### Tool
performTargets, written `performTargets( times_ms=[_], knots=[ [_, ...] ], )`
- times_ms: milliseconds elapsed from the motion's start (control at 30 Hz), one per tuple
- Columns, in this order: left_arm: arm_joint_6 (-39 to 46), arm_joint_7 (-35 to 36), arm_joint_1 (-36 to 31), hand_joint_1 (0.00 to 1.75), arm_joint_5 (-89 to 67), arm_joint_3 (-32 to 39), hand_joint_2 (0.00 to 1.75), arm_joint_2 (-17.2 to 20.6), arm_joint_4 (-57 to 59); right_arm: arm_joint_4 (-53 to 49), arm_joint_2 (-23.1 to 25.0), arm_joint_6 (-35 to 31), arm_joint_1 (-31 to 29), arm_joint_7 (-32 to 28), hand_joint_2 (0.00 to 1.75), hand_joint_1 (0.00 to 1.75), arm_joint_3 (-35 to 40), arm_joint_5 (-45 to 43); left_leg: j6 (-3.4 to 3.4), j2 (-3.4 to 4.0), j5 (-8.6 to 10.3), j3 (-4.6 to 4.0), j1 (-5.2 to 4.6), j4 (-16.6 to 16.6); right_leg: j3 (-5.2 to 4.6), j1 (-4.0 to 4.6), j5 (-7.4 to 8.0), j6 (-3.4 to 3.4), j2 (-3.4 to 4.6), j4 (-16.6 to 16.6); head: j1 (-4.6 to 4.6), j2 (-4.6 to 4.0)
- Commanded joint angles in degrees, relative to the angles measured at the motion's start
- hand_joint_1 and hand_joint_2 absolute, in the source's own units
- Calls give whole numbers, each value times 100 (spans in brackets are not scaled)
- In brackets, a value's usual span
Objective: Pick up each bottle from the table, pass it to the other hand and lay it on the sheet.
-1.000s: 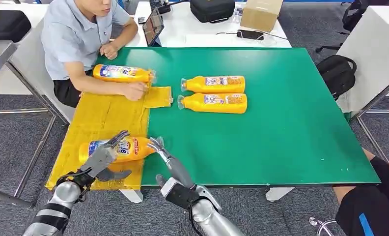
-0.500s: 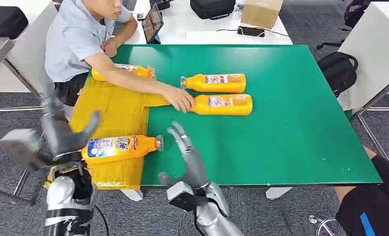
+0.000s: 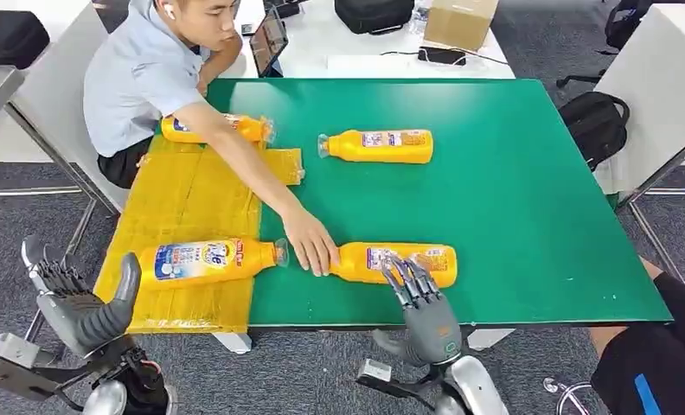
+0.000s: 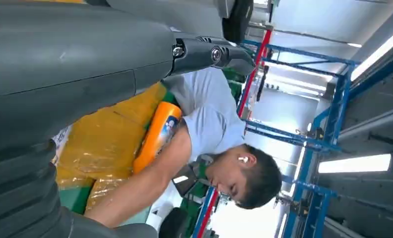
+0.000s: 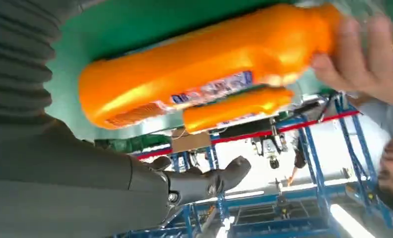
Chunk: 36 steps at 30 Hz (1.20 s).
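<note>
Right robot hand (image 3: 427,316) open beside bottle (image 3: 397,263) lying crosswise, cap toward person's hand (image 3: 311,248).

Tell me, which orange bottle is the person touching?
The orange bottle nearest the right hand: bottle at the table's front edge. The person's hand rests on its neck. Two others lie on the yellow sheet; the fourth lies alone farther back.

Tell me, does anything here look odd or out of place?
Nothing is spilled or broken. One oddity: a person's hand reaches across the table, touching the neck of the nearest orange bottle just ahead of the right robot hand. The yellow sheet looks crinkled.
</note>
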Motion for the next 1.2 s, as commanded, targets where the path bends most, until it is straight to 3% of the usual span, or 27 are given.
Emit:
performTargets(
  times_ms=[33, 100, 267, 600, 800, 1200],
  knots=[
    [-5, 149, 219, 0, -433, -297, 175, 92, -67, 1156, -528, 442, -795, 1314, 175, 0, -600, 1052, 10, 14, -12, 50, 1, -15, 47, 8, -8, -30, 3, -15, 0, 0],
    [45, 154, 256, 0, -571, -344, 175, 81, -96, 1235, -539, 821, -860, 1431, 175, 0, -634, 1085, 11, 19, -8, 32, -2, -8, 28, 4, -2, -16, 12, -9, 0, 0],
    [51, 147, 219, 0, -603, -349, 175, 79, -73, 1261, -511, 829, -856, 1508, 175, 0, -608, 1165, 8, 0, -3, 32, 5, -8, 35, 10, -5, -16, -5, -13, 4, 0],
    [-80, 48, -13, 0, -633, -531, 175, 127, 115, 2344, -358, 96, -1836, 1357, 175, 0, -531, 1284, 10, 27, 0, 38, 4, -7, 30, 10, 5, -20, 21, -10, 0, 0],
    [-117, 99, -89, 0, -560, -525, 175, 127, 171, 2589, -320, 245, -2074, 1330, 175, 0, -536, 1198, 14, 25, 3, 43, 3, -10, 36, 10, 5, -21, 19, -9, 2, 0],
    [-405, 322, -413, 0, -281, -559, 175, 155, 620, 4387, -162, 1094, -2962, 1402, 175, 0, -588, 922, 14, 17, 9, 41, 4, -11, 37, 10, 9, -17, 13, -12, 2, 0]
  ],
)
